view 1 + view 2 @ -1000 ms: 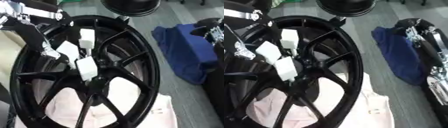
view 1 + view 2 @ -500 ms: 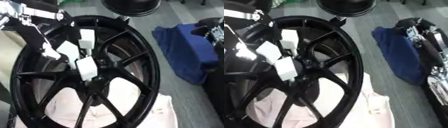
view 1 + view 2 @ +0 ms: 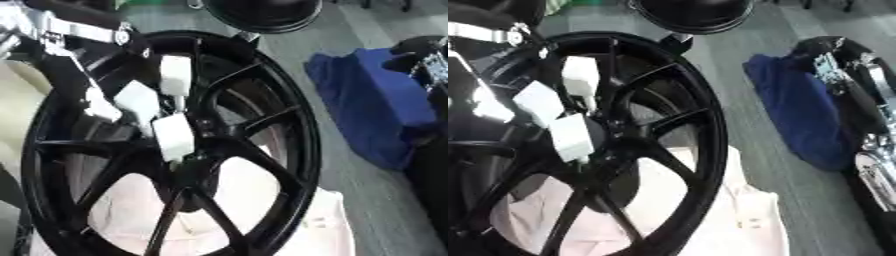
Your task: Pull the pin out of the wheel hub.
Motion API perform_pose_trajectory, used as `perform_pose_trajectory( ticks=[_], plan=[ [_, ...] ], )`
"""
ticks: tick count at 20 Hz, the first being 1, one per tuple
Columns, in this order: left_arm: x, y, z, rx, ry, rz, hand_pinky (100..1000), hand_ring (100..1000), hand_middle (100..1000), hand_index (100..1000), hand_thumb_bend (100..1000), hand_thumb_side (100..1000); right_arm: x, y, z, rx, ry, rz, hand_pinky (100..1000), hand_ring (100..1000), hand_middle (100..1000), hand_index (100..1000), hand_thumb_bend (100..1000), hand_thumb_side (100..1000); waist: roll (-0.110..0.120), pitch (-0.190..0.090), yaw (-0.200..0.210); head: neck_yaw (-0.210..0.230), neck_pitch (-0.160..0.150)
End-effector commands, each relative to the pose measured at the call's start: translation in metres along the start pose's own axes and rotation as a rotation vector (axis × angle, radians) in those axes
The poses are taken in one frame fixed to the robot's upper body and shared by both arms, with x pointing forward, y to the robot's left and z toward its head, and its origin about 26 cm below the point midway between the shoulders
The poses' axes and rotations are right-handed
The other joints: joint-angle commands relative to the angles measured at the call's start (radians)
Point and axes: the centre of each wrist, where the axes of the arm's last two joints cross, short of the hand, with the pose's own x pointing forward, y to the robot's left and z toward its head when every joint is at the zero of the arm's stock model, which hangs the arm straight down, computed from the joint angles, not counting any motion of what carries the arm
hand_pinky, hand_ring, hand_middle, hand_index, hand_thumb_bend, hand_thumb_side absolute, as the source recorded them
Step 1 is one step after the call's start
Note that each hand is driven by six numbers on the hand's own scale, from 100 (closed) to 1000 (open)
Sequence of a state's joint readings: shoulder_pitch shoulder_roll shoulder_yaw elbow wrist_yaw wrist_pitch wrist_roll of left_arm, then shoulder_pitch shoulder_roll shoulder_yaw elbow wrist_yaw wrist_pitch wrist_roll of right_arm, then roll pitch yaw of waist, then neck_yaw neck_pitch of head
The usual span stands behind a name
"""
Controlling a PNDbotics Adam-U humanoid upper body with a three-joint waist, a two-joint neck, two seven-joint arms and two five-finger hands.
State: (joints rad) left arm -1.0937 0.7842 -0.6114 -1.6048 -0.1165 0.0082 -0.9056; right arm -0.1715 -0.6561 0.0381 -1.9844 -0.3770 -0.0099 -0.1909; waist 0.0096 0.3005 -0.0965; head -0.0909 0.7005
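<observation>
At centre, the black wheel hub (image 3: 219,150) is seen lying over a pale pink cloth (image 3: 289,225).

From ten o'clock the left hand (image 3: 144,100) is reached onto the spokes, its white-tipped fingers (image 3: 173,135) spread near the middle; the pin cannot be made out. At three o'clock the right hand (image 3: 846,75) is seen over a blue cloth (image 3: 367,110); its fingers' state cannot be told.

The wheel hub (image 3: 236,150) looks like black metal with a glossy, smooth finish. It lies on pale pink cloth (image 3: 306,225), soft and creased; the blue cloth (image 3: 372,110) beside it is matt, on a smooth grey floor (image 3: 754,150)
</observation>
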Motion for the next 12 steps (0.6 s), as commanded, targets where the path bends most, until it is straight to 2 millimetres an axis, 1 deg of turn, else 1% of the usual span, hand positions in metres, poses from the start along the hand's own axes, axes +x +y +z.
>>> perform_pose_trajectory(
  ticks=[1,3,9,12],
  plan=[
    [0.0020,0.0070,0.0155,0.021,0.030,-0.030,891,695,602,738,479,311,0.0072,-0.0021,-0.0023,0.010,-0.023,0.012,812,656,647,679,100,551,-0.003,-0.016,0.001,-0.001,-0.007],
    [0.0012,0.0057,0.0158,0.018,0.036,-0.029,890,695,603,739,481,310,0.0071,-0.0020,-0.0023,0.010,-0.022,0.011,812,656,647,679,100,551,-0.004,-0.016,0.002,-0.001,-0.009],
    [-0.0014,0.0034,0.0144,0.013,0.039,-0.026,888,695,643,767,464,305,0.0070,-0.0018,-0.0023,0.009,-0.023,0.009,813,657,648,679,100,551,-0.007,-0.013,0.001,-0.001,-0.014],
    [-0.0020,0.0027,0.0139,0.011,0.034,-0.020,888,688,637,763,441,302,0.0067,-0.0015,-0.0020,0.008,-0.020,0.009,814,657,648,679,100,555,-0.008,-0.011,0.001,-0.004,-0.016]
  ],
)
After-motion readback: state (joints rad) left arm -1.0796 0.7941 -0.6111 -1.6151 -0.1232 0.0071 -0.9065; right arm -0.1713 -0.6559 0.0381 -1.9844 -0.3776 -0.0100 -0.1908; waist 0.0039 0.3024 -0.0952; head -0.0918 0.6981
